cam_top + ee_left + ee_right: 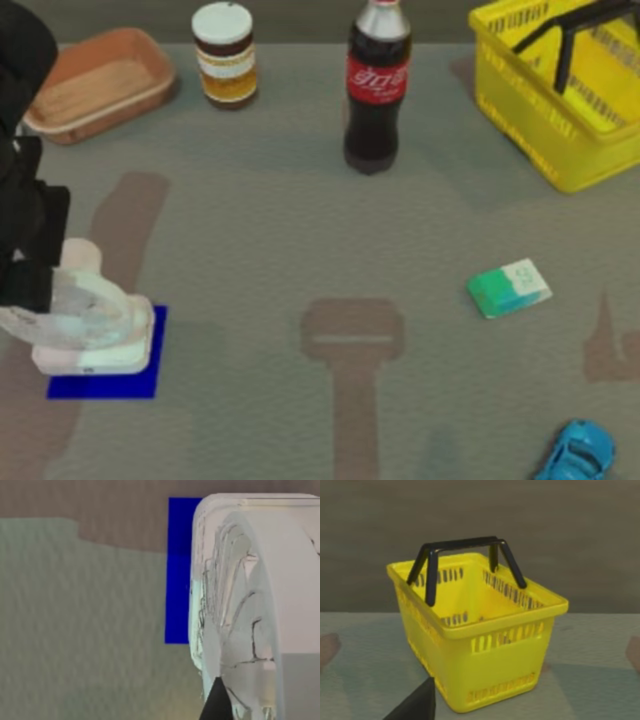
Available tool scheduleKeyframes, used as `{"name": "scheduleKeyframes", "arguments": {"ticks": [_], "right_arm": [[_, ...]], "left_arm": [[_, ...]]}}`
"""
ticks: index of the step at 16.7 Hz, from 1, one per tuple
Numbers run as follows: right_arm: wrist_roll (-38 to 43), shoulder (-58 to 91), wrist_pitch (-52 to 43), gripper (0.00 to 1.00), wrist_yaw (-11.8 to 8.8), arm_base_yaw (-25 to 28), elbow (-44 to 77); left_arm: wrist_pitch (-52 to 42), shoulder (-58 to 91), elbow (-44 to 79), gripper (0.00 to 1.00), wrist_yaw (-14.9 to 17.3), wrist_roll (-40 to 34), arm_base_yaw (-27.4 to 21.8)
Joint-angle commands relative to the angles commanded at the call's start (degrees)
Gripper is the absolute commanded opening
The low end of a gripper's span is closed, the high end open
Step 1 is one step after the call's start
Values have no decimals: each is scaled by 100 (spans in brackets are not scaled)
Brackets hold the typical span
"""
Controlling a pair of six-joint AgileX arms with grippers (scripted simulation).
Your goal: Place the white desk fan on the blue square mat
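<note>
White desk fan sits base-down overlapping the blue square mat, left gripper above it, jaw state unreadable; release and retreat seemingly remain

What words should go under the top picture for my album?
White desk fan sits on the blue square mat, left arm over it.

The white desk fan is at the view's left edge — its base covering part of the blue square mat on the table.
</note>
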Motion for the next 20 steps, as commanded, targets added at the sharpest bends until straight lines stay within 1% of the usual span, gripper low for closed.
{"name": "scheduleKeyframes", "arguments": {"ticks": [1,14,15,20], "right_arm": [[0,0,0,100,0,0,0],[0,0,0,100,0,0,0],[0,0,0,100,0,0,0],[0,0,0,100,0,0,0]], "left_arm": [[0,0,0,0,0,0,0],[0,0,0,98,0,0,0],[0,0,0,100,0,0,0],[0,0,0,100,0,0,0]]}}
